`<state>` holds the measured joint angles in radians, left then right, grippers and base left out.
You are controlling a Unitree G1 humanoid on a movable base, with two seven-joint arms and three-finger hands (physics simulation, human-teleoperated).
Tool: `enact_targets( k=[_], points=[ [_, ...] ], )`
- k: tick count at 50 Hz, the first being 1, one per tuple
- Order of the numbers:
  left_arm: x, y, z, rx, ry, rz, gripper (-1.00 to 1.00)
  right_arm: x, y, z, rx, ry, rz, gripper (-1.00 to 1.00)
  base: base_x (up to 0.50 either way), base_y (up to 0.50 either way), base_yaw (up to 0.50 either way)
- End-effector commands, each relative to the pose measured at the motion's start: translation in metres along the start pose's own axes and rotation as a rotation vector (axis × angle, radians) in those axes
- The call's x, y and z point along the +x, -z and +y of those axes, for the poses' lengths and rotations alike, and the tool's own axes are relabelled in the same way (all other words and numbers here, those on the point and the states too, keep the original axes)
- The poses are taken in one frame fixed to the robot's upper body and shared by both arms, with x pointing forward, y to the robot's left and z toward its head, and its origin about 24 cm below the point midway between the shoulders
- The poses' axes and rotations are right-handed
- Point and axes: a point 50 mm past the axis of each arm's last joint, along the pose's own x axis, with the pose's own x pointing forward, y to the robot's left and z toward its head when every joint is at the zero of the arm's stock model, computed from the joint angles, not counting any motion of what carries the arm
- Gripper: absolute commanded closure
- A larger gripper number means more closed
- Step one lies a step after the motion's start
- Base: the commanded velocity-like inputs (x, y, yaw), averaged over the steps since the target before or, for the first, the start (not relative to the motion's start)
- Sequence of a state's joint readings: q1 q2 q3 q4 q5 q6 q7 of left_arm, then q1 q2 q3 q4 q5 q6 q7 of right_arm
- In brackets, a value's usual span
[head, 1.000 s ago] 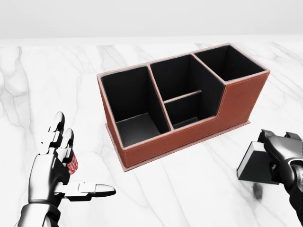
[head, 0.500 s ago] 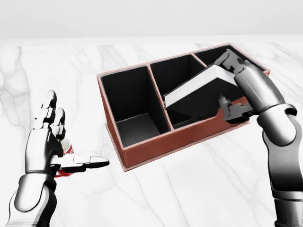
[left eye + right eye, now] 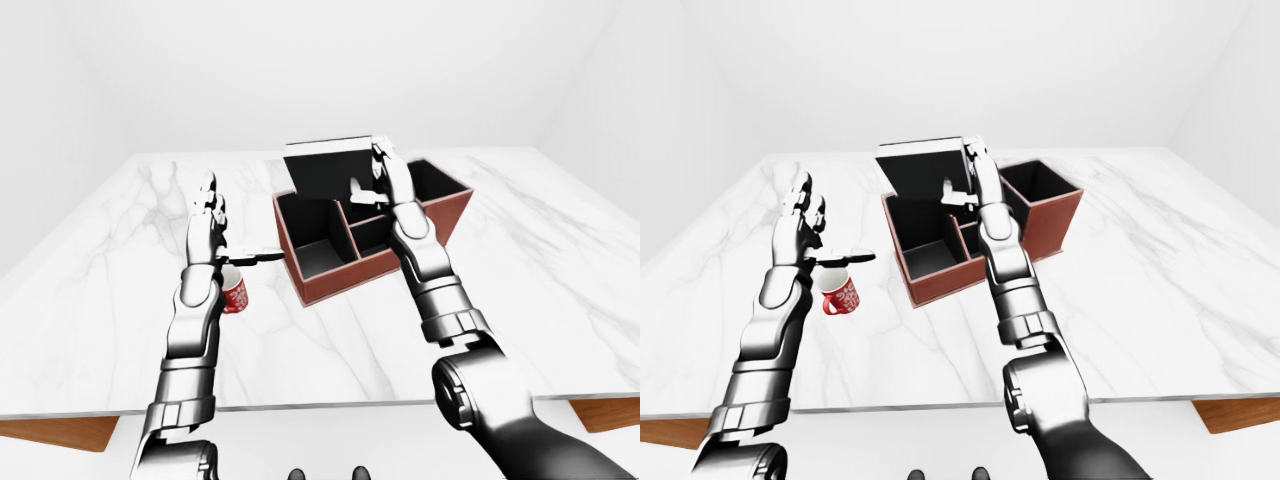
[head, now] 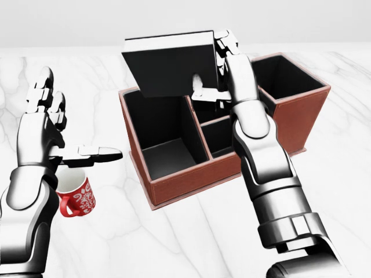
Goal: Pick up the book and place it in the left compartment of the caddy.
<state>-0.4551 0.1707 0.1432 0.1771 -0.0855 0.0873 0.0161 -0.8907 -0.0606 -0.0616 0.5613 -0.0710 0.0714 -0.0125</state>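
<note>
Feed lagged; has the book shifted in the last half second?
Yes. The book, shut in the right hand, moved left, now above the caddy's left compartment.

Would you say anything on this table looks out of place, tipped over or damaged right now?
Nothing stands out. The caddy sits flat and intact on the marble table, its compartments empty. The red mug stands upright below the open left hand. The right hand holds the book above the caddy.

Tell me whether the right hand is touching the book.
Touching. In the head view the right hand has its fingers closed on the book's right edge, holding it above the caddy.
</note>
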Motion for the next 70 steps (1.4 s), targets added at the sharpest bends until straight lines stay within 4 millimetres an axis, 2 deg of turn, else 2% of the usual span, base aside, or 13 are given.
enact_targets(
  k=[1,14,24,33,36,44,56,70],
  points=[
    [0.002,-0.019,0.005,-0.005,-0.007,-0.074,-1.0,0.006,0.052,0.033,0.132,0.115,0.289,1.0,0.0,0.0,0.0],
    [0.001,-0.022,0.004,-0.014,-0.009,-0.086,-1.0,0.0,0.05,0.031,0.024,0.235,0.213,1.0,0.0,0.0,0.0],
    [0.002,-0.018,0.004,-0.015,-0.008,-0.072,-1.0,0.001,0.031,0.052,-0.057,0.187,0.126,1.0,0.0,0.0,0.0],
    [0.003,-0.015,0.002,-0.017,-0.005,-0.058,-1.0,-0.005,0.045,0.07,-0.192,0.149,0.129,1.0,0.0,0.0,0.0],
    [0.002,-0.016,0.003,-0.017,-0.007,-0.062,-1.0,-0.006,0.051,0.068,-0.248,0.17,0.152,1.0,0.0,0.0,0.0],
    [0.002,-0.017,0.005,-0.02,-0.008,-0.068,-1.0,-0.005,0.059,0.055,-0.272,0.239,0.207,1.0,0.0,0.0,0.0],
    [0.002,-0.015,0.004,-0.02,-0.008,-0.06,-1.0,0.001,0.052,0.043,-0.263,0.272,0.192,1.0,0.0,0.0,0.0],
    [0.001,-0.017,0.004,-0.022,-0.006,-0.068,-1.0,-0.007,0.067,0.053,-0.369,0.21,0.227,1.0,0.0,0.0,0.0]
  ],
)
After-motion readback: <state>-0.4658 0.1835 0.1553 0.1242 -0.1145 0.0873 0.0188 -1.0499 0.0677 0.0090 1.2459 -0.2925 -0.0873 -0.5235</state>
